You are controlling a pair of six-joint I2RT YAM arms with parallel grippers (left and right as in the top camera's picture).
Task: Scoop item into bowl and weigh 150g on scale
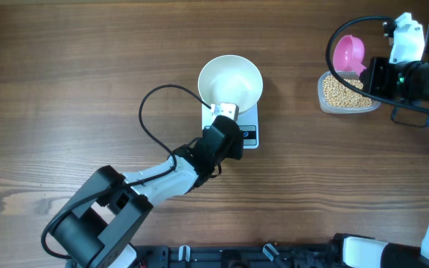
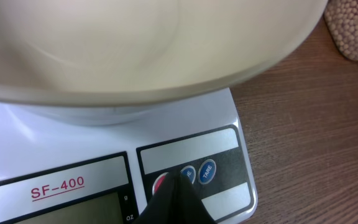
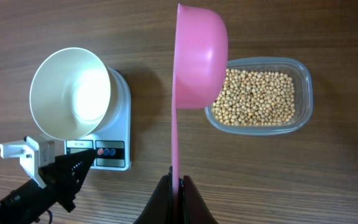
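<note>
Right gripper [image 3: 179, 185] pinches pink plastic scoop [image 3: 199, 56], handle running up frame; small round tan beans [image 3: 257, 93] just right of its cup. Left gripper [image 2: 174, 198] pressed together at flat white scale [image 2: 73, 137].

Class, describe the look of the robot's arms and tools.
The left arm has a white link between black joint housings and a thin black cable looping free. The left tool is black with toothed fingers. The right arm is black and white with its own cable loop; the right tool is black, tapered.
</note>
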